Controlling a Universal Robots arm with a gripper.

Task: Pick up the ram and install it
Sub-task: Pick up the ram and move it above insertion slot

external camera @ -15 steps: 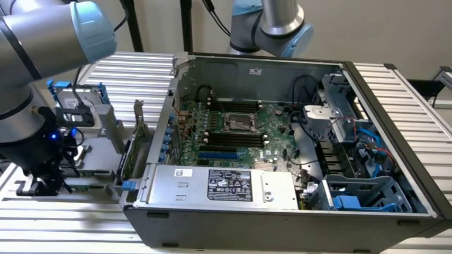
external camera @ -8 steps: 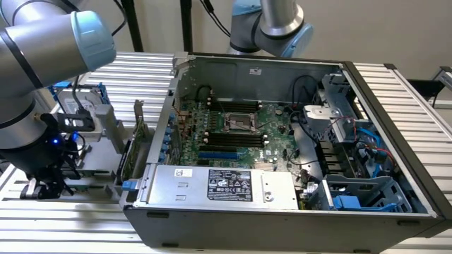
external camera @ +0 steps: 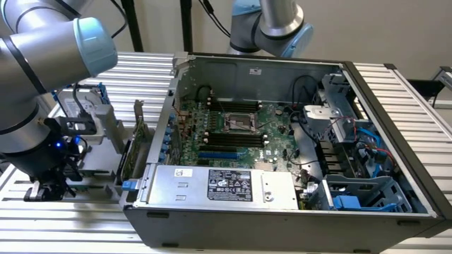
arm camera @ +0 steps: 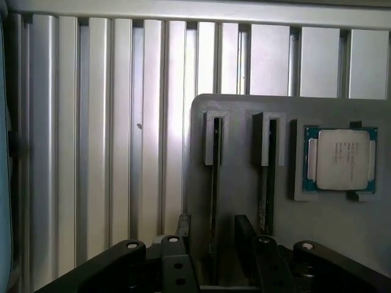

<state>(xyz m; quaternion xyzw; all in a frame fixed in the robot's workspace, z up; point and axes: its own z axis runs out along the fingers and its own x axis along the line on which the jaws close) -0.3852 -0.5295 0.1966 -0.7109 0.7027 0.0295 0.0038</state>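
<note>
Up close, claw (arm camera: 214, 244) partly open astride the ram (arm camera: 215, 171) in holder (arm camera: 241, 183), processor (arm camera: 342, 160) beside, exterior view adds computer case (external camera: 282, 225)

"Where does the arm (external camera: 39, 63) stand?"

"At the exterior view's left. Its thick grey links with pale blue joint caps (external camera: 95, 45) bend down from the upper corner, and the wrist (external camera: 62, 135) hangs below, lit by a small blue light."

"And the gripper (external camera: 44, 189)?"

"Low down, pointing straight downward under the wrist."

"Are its jaws together?"

"No, they are partly open. In the wrist view the two black fingers (arm camera: 245, 235) stand apart and parallel, with a plain gap between them."
</note>
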